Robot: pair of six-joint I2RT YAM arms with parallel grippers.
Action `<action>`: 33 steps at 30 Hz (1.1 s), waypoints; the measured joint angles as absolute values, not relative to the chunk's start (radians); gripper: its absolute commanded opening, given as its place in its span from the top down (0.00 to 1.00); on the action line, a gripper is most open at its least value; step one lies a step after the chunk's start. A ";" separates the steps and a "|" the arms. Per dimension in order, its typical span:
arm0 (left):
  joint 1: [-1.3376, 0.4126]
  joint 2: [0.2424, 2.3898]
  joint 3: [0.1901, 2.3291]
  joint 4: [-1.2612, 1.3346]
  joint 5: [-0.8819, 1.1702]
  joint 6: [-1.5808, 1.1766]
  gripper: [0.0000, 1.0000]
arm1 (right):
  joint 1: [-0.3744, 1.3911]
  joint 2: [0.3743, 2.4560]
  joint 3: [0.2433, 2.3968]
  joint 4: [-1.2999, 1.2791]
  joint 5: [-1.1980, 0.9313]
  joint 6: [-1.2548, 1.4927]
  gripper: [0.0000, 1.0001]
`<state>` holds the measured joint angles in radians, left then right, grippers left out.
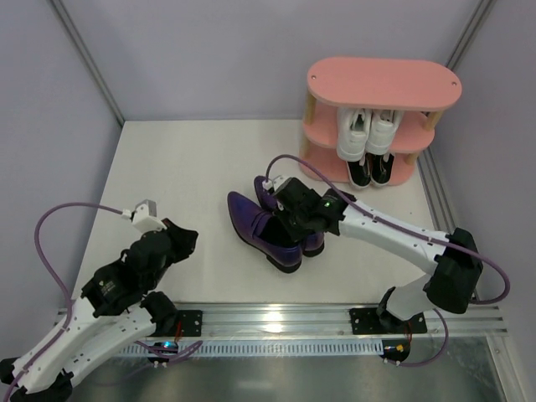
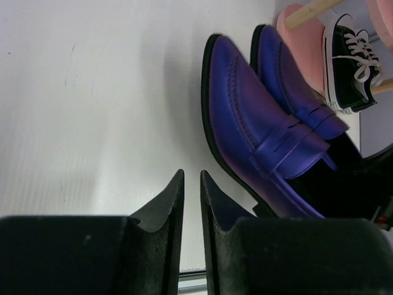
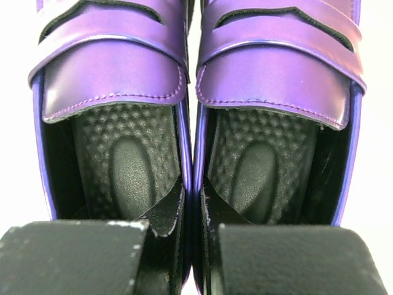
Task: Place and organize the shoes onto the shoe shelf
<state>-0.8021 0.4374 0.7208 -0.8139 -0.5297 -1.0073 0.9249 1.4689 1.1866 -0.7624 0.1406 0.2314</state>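
The purple loafers [image 1: 261,224] hang side by side above the white table, toes to the far left. My right gripper [image 1: 295,219] is at their heels, one finger inside each shoe, shut on the two touching inner walls [image 3: 192,184]. The left loafer [image 3: 110,67] and the right loafer [image 3: 276,67] fill the right wrist view. The pink shoe shelf [image 1: 383,84] stands at the back right, with the white sneakers [image 1: 367,132] on its middle board and the black sneakers [image 1: 371,172] on its bottom board. My left gripper [image 1: 180,243] is slightly open and empty, left of the loafers [image 2: 258,123].
The shelf's top board is bare. Frame posts and grey walls bound the table on the left, back and right. A metal rail [image 1: 276,318] runs along the near edge. A black sneaker [image 2: 353,67] on the shelf's bottom board [image 2: 301,43] shows in the left wrist view.
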 measured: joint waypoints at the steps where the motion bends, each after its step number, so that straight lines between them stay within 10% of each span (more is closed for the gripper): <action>1: -0.802 0.446 0.723 -0.809 -0.530 -1.005 0.85 | 0.921 1.456 1.223 -0.784 0.136 0.220 0.96; 18: -0.802 0.443 0.782 -0.794 -0.527 -0.986 0.85 | 0.675 1.591 2.296 -0.994 0.318 0.078 0.96; 33: -0.802 0.405 0.791 -0.831 -0.535 -0.986 0.86 | 0.401 1.618 2.337 -0.944 0.563 -0.033 0.96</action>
